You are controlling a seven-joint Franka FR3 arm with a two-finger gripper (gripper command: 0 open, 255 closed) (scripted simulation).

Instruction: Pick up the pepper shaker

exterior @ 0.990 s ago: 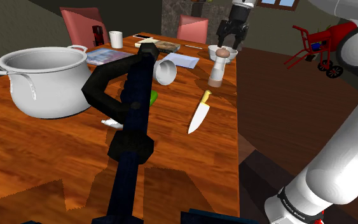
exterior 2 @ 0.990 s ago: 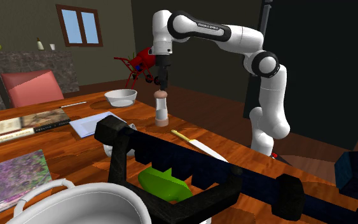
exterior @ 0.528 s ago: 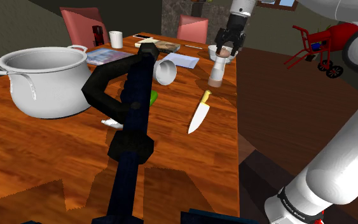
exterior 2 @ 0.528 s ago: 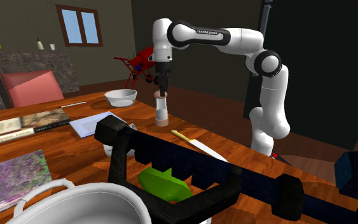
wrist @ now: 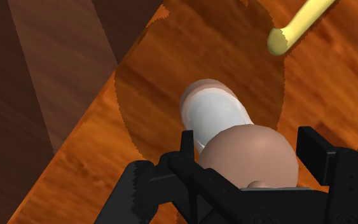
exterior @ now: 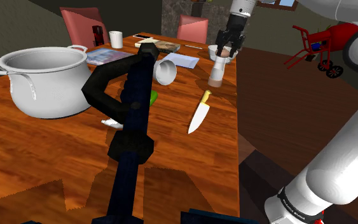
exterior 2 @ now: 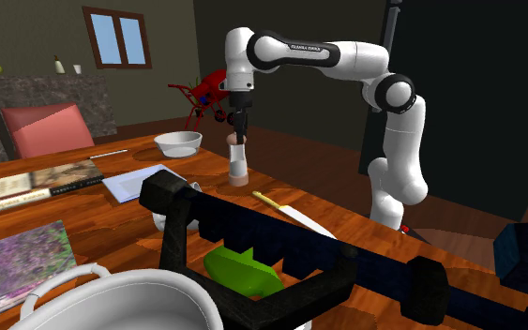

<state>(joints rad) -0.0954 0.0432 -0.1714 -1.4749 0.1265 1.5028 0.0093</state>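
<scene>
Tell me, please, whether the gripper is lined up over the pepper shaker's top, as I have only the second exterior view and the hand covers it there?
Observer: Yes. In the wrist view the pepper shaker has its rounded pinkish cap between the gripper's two fingers, which stand apart on either side of it.
Operator: Thank you. Is anything lying near it that I might miss?
Observer: In the shoulder view a white cup lies on its side on the table, apart from the shaker, toward that view's left.
</scene>
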